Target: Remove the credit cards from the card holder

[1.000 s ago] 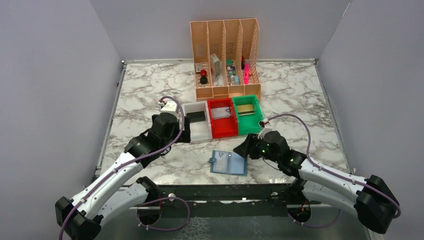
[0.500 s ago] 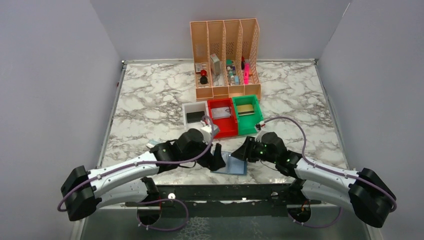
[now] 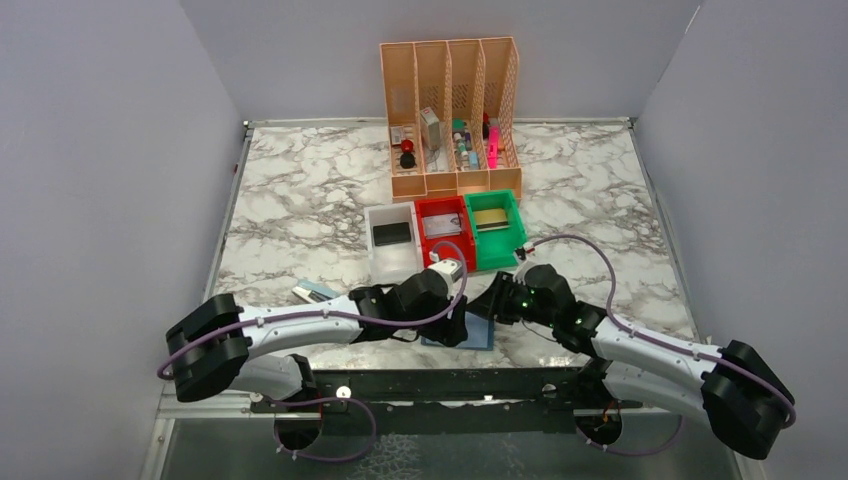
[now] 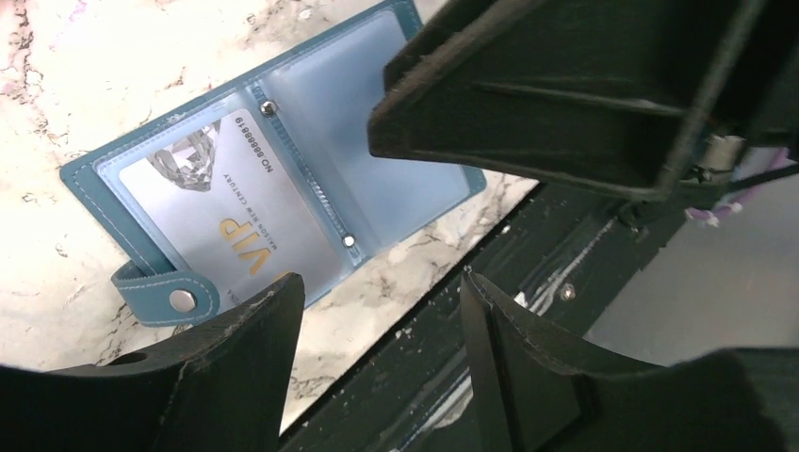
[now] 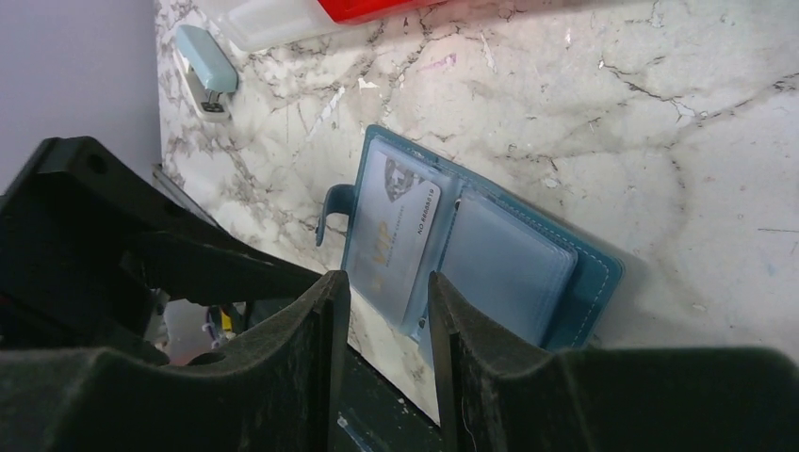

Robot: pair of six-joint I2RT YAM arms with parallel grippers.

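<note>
White arm shells [image 3: 300, 320], black joints [image 3: 205, 345], looping purple cables [image 3: 565, 237], small green lights [image 3: 521, 296]

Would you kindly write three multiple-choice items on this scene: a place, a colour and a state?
1. Where is the card holder? A) on the table, near its front edge; B) at the far left corner; C) against the right wall.
2. What colour is the middle bin of the three? A) yellow; B) red; C) black.
3. How is the card holder? A) snapped shut; B) open, both pockets empty; C) open, a VIP card in one pocket.
Key: 1 A, the top view shows it by the front edge; 2 B, its walls are red; 3 C, both wrist views show it spread with the card inside.
</note>
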